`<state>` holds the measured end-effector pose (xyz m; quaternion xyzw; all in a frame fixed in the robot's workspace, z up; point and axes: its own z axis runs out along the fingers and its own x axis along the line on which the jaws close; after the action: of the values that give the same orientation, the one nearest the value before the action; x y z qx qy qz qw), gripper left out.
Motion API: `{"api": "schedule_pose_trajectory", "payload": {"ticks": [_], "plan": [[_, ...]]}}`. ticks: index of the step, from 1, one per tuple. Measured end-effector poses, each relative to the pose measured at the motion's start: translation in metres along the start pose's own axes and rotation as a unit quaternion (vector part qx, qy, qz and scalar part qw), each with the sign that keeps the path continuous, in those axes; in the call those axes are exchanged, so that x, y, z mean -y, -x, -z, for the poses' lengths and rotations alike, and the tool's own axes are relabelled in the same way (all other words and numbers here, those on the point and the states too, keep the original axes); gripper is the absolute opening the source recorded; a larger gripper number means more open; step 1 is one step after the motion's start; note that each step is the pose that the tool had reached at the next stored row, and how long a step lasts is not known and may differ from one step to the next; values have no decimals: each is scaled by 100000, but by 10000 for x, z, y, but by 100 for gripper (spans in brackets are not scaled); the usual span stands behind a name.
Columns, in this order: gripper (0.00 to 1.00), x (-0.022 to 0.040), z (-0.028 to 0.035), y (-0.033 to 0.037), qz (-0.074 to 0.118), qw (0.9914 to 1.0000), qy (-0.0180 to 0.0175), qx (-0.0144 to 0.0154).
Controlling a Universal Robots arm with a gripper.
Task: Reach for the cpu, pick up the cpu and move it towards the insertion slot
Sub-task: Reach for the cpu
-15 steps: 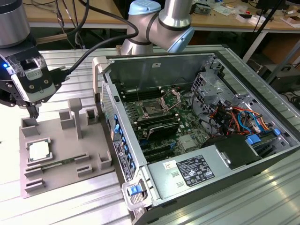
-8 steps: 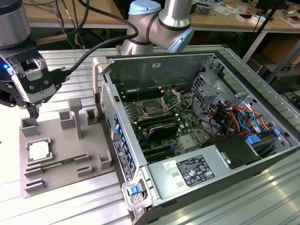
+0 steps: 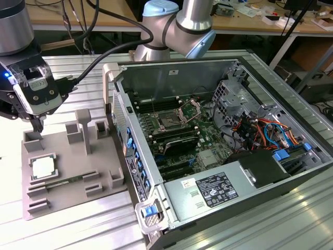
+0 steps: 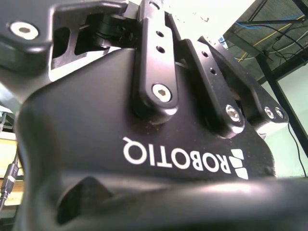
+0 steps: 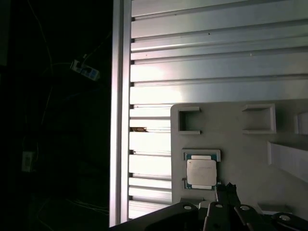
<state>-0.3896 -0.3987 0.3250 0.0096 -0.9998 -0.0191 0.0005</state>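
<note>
- Gripper (image 3: 37, 126) over tray (image 3: 67, 156), fingers together, empty; cpu (image 3: 42, 167) flat in its pocket, near.
- Could jab cpu if lowered unopened.
- Might skew cpu against pocket walls, spoiling alignment for slot (image 3: 169, 122).

One cpu (image 3: 42, 167), one tray (image 3: 58, 147), one memory stick (image 3: 63, 184), one insertion slot (image 3: 169, 121).

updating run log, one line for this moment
stage: reach | cpu: lying in grey tray pocket | gripper: over tray corner, not touching cpu | insertion slot: frame open
</note>
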Motion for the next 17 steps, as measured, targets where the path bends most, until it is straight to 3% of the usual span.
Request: {"api": "schedule_pose_trajectory", "payload": {"ticks": [17], "plan": [[11, 2, -52, 0, -3, 100000, 5, 3]]}}
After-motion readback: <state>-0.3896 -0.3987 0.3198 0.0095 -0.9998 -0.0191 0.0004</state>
